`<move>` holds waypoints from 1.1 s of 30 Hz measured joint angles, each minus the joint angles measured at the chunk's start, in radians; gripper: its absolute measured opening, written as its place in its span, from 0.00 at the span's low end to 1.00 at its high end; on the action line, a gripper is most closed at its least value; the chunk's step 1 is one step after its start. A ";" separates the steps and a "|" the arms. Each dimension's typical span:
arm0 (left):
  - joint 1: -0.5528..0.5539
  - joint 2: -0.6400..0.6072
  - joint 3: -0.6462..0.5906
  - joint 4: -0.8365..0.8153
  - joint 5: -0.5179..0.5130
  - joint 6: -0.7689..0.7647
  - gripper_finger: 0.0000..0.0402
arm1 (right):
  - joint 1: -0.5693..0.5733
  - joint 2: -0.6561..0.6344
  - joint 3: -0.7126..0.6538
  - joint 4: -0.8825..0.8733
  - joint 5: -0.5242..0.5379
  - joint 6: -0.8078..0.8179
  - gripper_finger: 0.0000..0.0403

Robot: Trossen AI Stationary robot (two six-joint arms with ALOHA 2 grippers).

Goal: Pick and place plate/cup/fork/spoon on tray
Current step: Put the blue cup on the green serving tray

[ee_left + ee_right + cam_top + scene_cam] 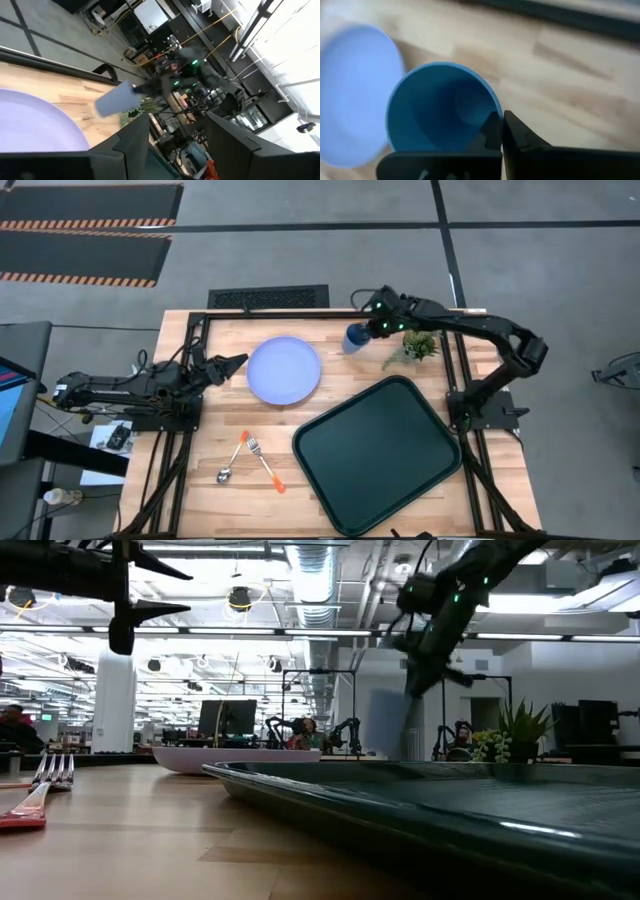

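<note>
The blue cup (354,339) is at the table's far side, between the lavender plate (284,370) and a small potted plant (418,345), in my right gripper (368,332). The dark tray (378,452) lies at the near right with nothing on it. The spoon (232,459) and the fork (266,465) lie on the wood at the near left, crossing near their upper ends. My left gripper (236,363) is open and empty beside the plate's left edge, raised above the table in the low view (150,592). My right gripper holds the cup by its rim (497,106), one finger (490,131) inside the cup and the other (522,137) outside. It comes from the table's right, slanting down. The cup (115,99) is tilted, base toward the plate; its base shows just above the tray's rim in the low view.
The potted plant stands just right of the cup, near the tray's far corner. Black frame rails run along the table's left, far and right edges (452,365). Bare wood lies between the plate and the tray (330,395).
</note>
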 joint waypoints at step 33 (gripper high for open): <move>0.000 0.000 0.000 -0.021 -0.008 0.014 0.44 | 1.413 -0.578 -0.225 -0.775 0.163 1.226 0.02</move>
